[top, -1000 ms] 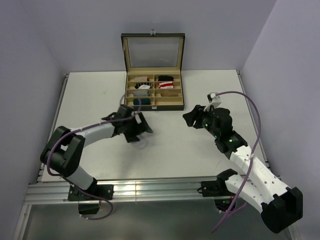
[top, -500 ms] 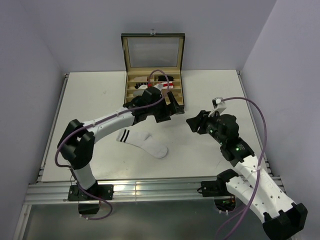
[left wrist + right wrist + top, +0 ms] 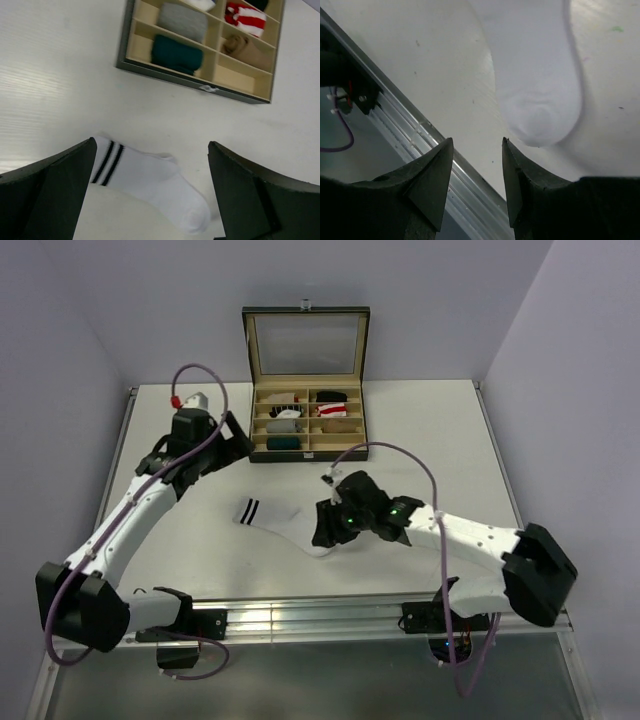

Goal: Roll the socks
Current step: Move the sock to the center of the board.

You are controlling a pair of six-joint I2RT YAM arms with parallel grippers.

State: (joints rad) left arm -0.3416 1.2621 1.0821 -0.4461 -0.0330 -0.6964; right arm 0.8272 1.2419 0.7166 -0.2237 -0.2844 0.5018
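**White sock flat on the table, right gripper at its toe**

The white sock (image 3: 283, 525) lies unrolled on the table (image 3: 430, 430), in front of the box (image 3: 308, 452) and apart from it. Its striped cuff points to the left side and its toe to the right and nearer the arms.

The right gripper (image 3: 322, 528) is low over the toe end. In the right wrist view its jaws are partly spread with only bare table and the rail (image 3: 410, 135) between them. The toe (image 3: 540, 110) sits just past the fingertips and off to one side, not between them. No finger touches the fabric.

The left gripper (image 3: 232, 438) is high, beside the left end of the box and well apart from the sock. Its jaws are spread wide and hold nothing.

The red-striped sock (image 3: 245, 14) and the tan sock (image 3: 247, 47) lie in neighbouring cells of the box's right column, the tan one nearer the front. A grey roll (image 3: 182, 21) and a teal roll (image 3: 177, 52) fill cells of the left column.

The table is white and matt. An aluminium rail runs along its near edge, where the arm bases are bolted. The box lid (image 3: 306, 340) stands open and upright at the back. Plain pale walls (image 3: 150, 310) close in the back and both sides.
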